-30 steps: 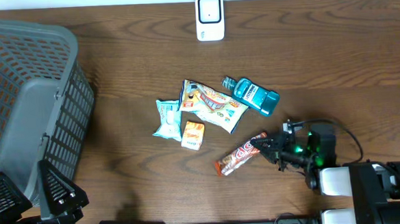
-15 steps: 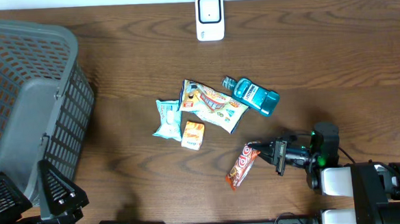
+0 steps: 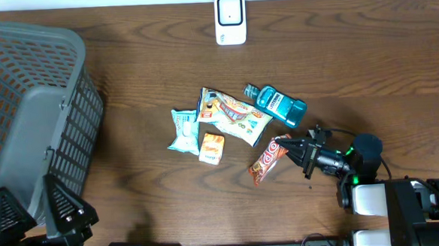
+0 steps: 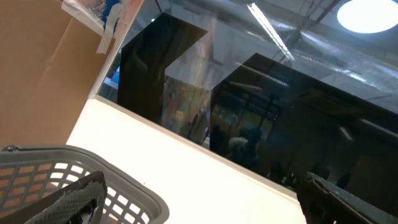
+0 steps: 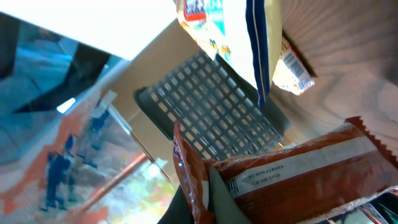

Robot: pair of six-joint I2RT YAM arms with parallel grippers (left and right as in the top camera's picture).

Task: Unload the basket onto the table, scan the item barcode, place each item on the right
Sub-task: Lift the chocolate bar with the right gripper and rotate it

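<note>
My right gripper is shut on one end of an orange-red snack bar, just right of the item pile. In the right wrist view the bar fills the lower right. Its white seam strip with print and a small barcode runs next to my grey fingertip. The white scanner stands at the table's far edge, well apart from the bar. My left gripper is open with nothing in it and points up past the basket rim.
A large grey basket fills the left side. In the middle lie a teal bottle, a snack bag, a light blue packet and a small orange box. Bare wood lies between the pile and the scanner.
My right gripper has carried the bar first toward the front edge, then back toward the pile. The bar now points more steeply. The left arm has not moved.
</note>
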